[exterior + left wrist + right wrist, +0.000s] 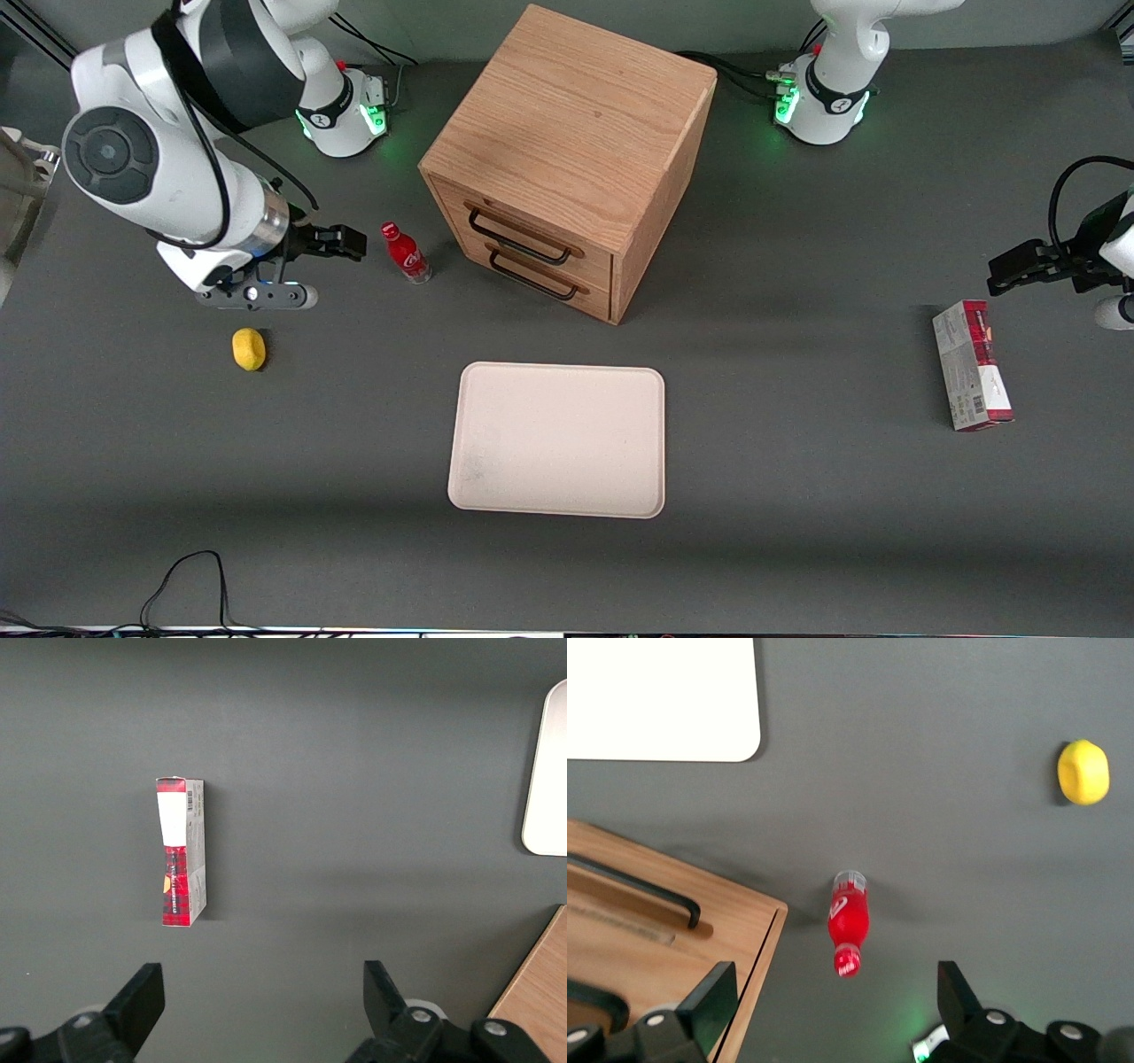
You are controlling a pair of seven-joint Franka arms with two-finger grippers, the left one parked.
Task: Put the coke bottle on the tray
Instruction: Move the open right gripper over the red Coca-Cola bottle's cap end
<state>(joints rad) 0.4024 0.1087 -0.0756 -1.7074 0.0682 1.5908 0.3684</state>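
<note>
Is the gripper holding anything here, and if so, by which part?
Nothing is held. The gripper is open, high above the coke bottle, which stands alone on the table, apart from the fingers.

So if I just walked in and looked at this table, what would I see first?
Probably the big wooden drawer cabinet standing in the middle, with the cream tray lying nearer the front camera. Next, bright colours: the little red coke bottle standing beside the cabinet, and a yellow lemon toward the working arm's end. The open gripper hovers well above the bottle, not touching it.
</note>
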